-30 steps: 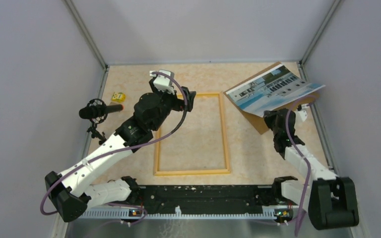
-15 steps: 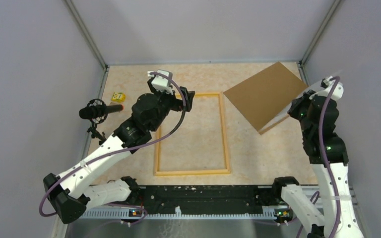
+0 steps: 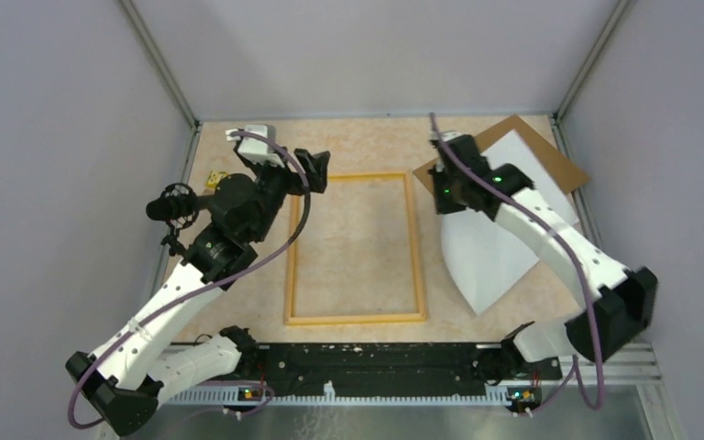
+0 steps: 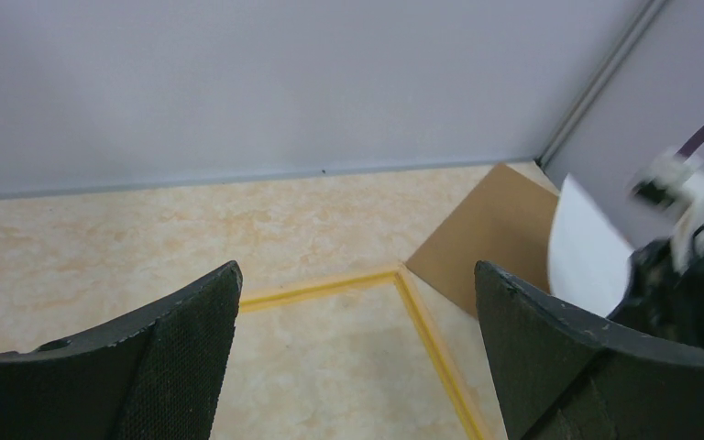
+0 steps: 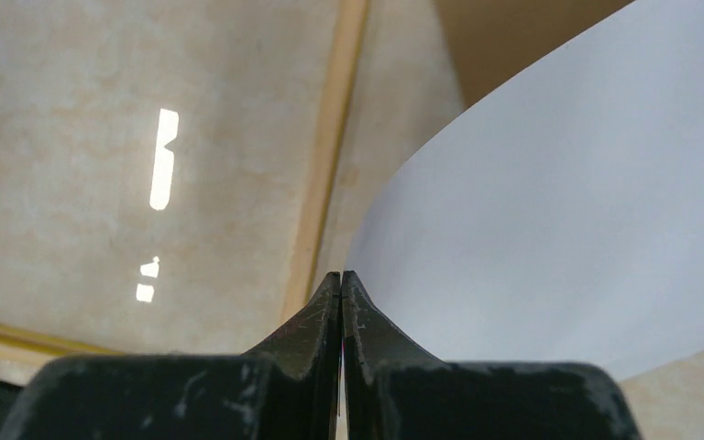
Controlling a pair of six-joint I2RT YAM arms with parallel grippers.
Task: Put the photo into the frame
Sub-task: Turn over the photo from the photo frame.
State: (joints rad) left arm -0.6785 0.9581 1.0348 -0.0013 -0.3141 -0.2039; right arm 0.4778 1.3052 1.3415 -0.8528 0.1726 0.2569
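Observation:
The frame [image 3: 416, 247], a thin yellow-orange rectangle, lies flat in the middle of the table; its far right corner [image 4: 398, 273] shows in the left wrist view. The photo [image 3: 490, 247] shows its plain white back and curves down right of the frame, over part of the brown backing board [image 3: 555, 158]. My right gripper [image 3: 444, 203] is shut on the photo's left edge, just right of the frame's right rail [image 5: 330, 165]; the white sheet [image 5: 559, 211] bends away from the pinched jaws [image 5: 341, 273]. My left gripper [image 3: 314, 172] hangs open and empty above the frame's far left corner [image 4: 357, 270].
A black microphone on a small stand [image 3: 179, 203] and a small yellow object [image 3: 213, 179] sit at the left edge. Grey walls close in the back and sides. A black rail [image 3: 376, 362] runs along the near edge.
My right arm has swung from the right wall leftward over the backing board, turning the photo's white back up. The left arm has shifted a little left.

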